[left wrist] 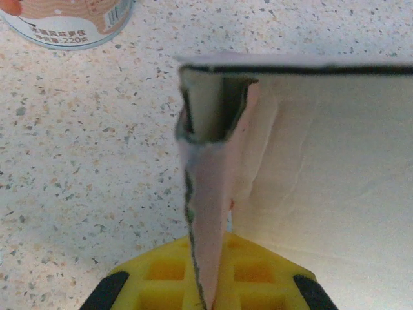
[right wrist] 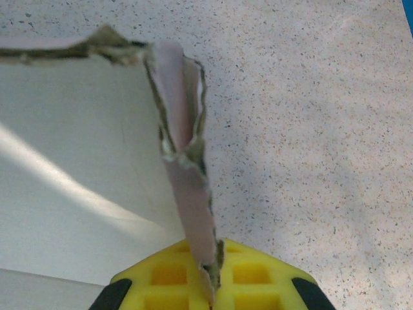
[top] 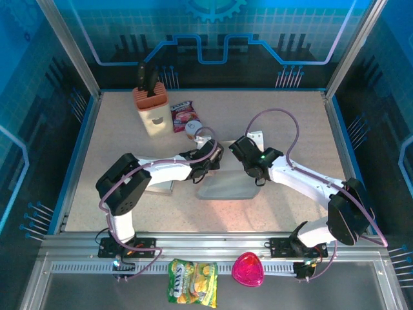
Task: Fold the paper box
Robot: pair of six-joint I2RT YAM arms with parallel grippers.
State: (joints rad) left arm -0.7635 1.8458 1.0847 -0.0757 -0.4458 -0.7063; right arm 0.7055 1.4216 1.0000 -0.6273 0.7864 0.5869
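Your left pincer [left wrist: 210,287] and right pincer [right wrist: 211,281] each clamp an upright end of the pale cardboard paper box [top: 226,187] lying between them, mid-frame.

You're in robot lab cell: aluminium frame posts [top: 71,48], blue circuit-print wall panels [top: 213,32], speckled table [top: 290,123], slotted mounting rail [top: 213,244] along table's near edge.

The yellow, grid-moulded right gripper [right wrist: 213,290] pinches a thin pinkish cardboard wall [right wrist: 190,213] of the pale paper box [right wrist: 71,161], seen edge-on with ragged rims. The box's smooth inner panel spreads to the left. A speckled beige tabletop [right wrist: 310,129] lies to the right.
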